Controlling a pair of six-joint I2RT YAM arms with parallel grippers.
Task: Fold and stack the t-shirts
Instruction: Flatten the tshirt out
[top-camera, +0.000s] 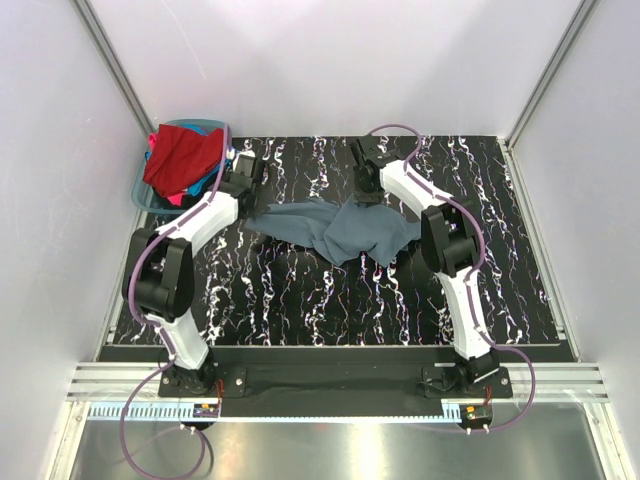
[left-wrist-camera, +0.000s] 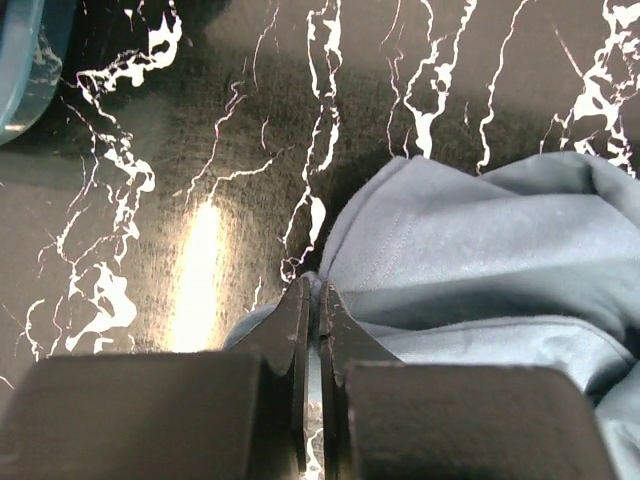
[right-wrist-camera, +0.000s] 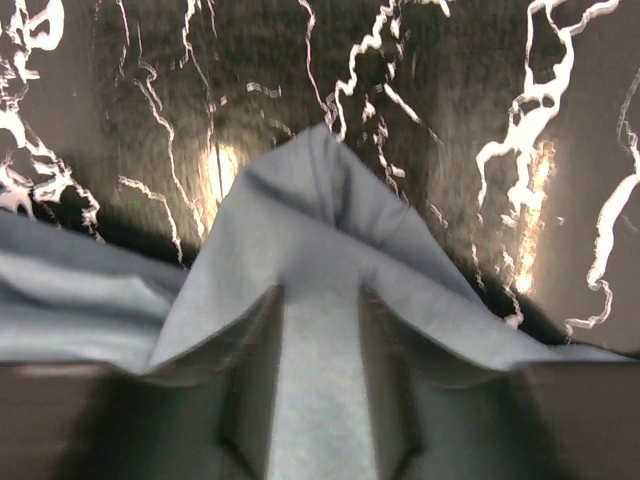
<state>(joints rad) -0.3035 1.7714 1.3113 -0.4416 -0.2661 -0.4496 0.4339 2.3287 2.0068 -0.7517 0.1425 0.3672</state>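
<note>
Pinching an edge of the grey-blue t-shirt (top-camera: 340, 230): left gripper (left-wrist-camera: 312, 295), jaws shut | right gripper (right-wrist-camera: 320, 380): jaws half apart, shirt fold tented between, grip unclear | shirt crumpled on table (top-camera: 400, 300) between both arms | red t-shirt (top-camera: 185, 160) heaped in teal basket (top-camera: 145, 197), far-left corner
</note>
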